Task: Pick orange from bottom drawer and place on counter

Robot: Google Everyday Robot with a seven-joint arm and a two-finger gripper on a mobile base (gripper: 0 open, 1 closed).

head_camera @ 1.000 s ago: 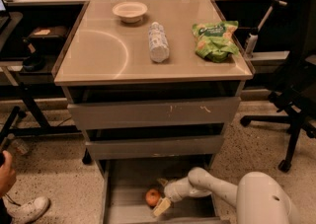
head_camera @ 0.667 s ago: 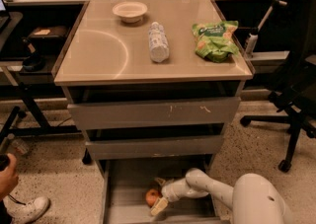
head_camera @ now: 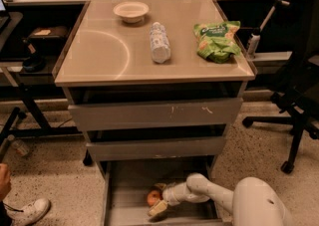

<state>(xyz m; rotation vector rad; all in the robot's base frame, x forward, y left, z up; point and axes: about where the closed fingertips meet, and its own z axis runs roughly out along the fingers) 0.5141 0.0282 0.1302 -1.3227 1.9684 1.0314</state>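
Hand (head_camera: 157,199) at orange (head_camera: 152,198), bottom drawer (head_camera: 125,201)

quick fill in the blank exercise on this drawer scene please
1. The orange lies in the bottom drawer, which stands ___.
2. The gripper is down in that drawer, at the ___.
3. On the counter, the bottle lies between the bowl and a green ___.
Missing words: open; orange; bag

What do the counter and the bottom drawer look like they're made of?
The counter: beige, glossy, likely laminate; it mirrors light. The bottom drawer: matte grey, probably painted metal, thin flat walls. The gripper is inside it, at the orange.
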